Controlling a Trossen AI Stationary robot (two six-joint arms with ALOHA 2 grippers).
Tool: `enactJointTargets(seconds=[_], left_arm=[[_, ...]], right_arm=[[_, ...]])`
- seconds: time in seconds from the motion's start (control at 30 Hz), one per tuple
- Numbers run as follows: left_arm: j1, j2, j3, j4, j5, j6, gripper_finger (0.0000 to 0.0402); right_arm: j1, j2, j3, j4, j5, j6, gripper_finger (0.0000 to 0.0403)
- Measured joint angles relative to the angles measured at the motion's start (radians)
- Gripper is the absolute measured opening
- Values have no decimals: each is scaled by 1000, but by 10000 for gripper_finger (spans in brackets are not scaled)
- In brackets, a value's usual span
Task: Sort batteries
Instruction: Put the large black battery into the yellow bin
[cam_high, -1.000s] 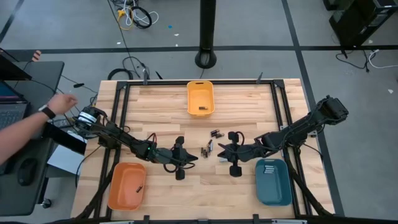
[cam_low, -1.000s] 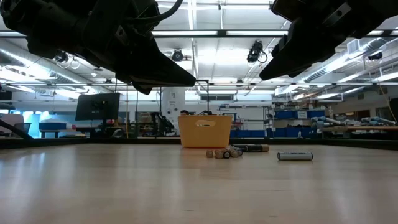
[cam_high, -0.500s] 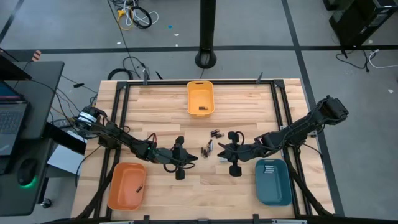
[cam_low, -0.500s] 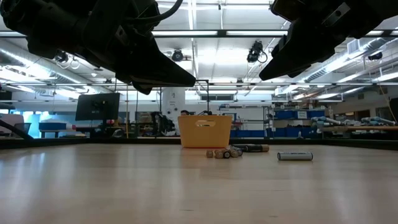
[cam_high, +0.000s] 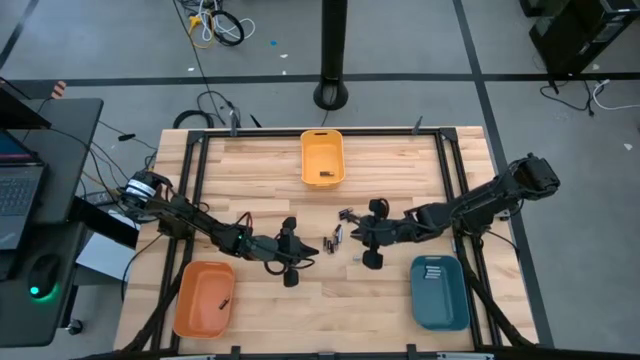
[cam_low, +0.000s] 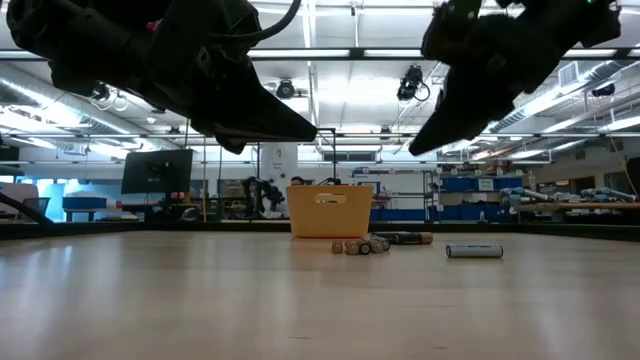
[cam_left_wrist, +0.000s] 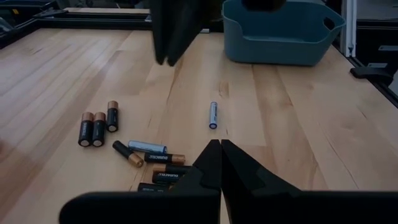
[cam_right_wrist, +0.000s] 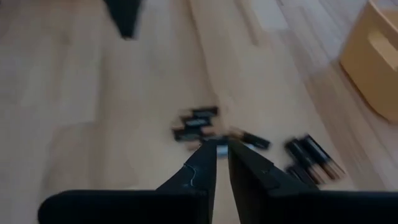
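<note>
Right gripper is having shifted toward the batteries at mid-bench since the earlier frame; left gripper is hovering just left of them, jaws pressed together; right jaws are standing slightly parted above the cluster, pinching nothing.

Pale wood table, batteries black with copper ends – a few silvery-blue. Bins: yellow, orange, teal – arms all black.
</note>
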Motion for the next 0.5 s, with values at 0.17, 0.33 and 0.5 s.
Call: enactJointTargets(seconds=[0.17, 0.33, 0.5], left_arm=[[0, 0, 0, -5, 0, -1, 6], [6, 0, 0, -5, 0, -6, 6], [6, 0, 0, -6, -5, -9, 6]], right_arm=[[-55, 0, 0, -79, 22, 3, 71], [-120, 5, 0, -100, 24, -1, 88], [-173, 56, 0, -102, 21, -23, 103]])
